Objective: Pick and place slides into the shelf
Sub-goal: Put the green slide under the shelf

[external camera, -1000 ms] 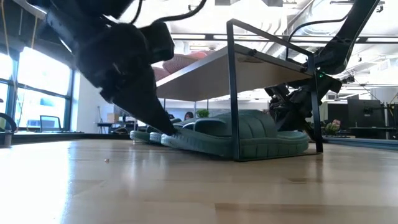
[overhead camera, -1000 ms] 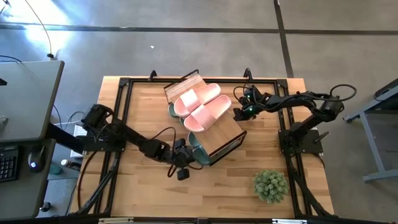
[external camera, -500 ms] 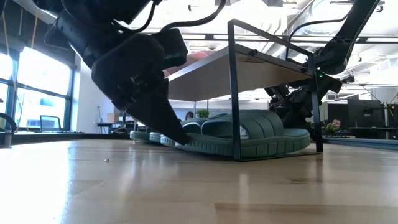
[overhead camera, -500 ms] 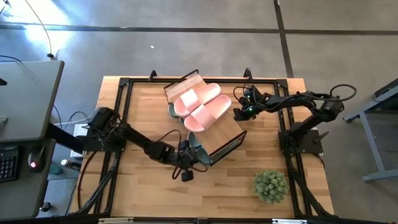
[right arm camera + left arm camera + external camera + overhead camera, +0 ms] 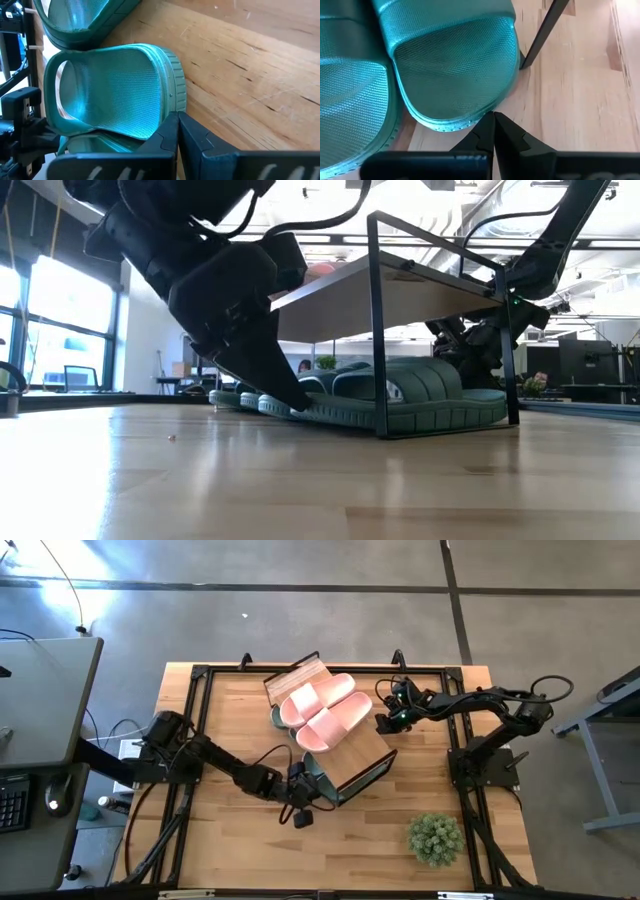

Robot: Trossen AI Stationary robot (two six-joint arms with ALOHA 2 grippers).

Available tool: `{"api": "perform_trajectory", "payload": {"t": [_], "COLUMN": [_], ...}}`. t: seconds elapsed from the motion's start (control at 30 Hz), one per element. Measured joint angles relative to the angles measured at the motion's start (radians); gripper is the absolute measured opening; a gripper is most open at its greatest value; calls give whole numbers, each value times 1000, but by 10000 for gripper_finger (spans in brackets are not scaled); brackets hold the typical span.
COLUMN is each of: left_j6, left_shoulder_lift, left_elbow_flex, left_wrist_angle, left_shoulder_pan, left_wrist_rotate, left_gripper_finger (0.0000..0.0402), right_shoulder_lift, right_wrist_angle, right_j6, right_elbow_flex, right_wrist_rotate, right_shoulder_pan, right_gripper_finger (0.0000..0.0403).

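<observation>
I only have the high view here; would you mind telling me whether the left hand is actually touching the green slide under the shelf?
Observer: The left hand is shut, its tips pressed against the toe rim of the green slide.
Operator: Is that slide flat on the table?
Observer: Yes, in the low view its sole rests on the table beneath the shelf.
Operator: And the right hand?
Observer: The right hand is shut too, at the edge of another green slide.

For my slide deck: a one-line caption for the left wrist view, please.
Shut left gripper nudging the toe of a sage-green rubber slide beside the shelf's thin black metal leg.
</observation>
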Motion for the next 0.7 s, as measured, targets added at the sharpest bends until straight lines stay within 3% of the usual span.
{"api": "perform_trajectory", "payload": {"t": [0.2,0.7], "left_j6": [-3,-131], "left_shoulder_lift": [0,-137], "left_elbow_flex": [0,0], "left_wrist_angle": [-23,-371], "left_shoulder_pan": [0,-47], "left_wrist_rotate": [-1,-110], "left_gripper_finger": [0,0], "right_shoulder_lift": [0,0], "right_wrist_angle": [0,0], "right_j6": [-10,-23], "right_elbow_flex": [0,0], "right_wrist_rotate": [8,22], "right_shoulder_pan": [0,-40], "right_gripper_finger": [0,0]}}
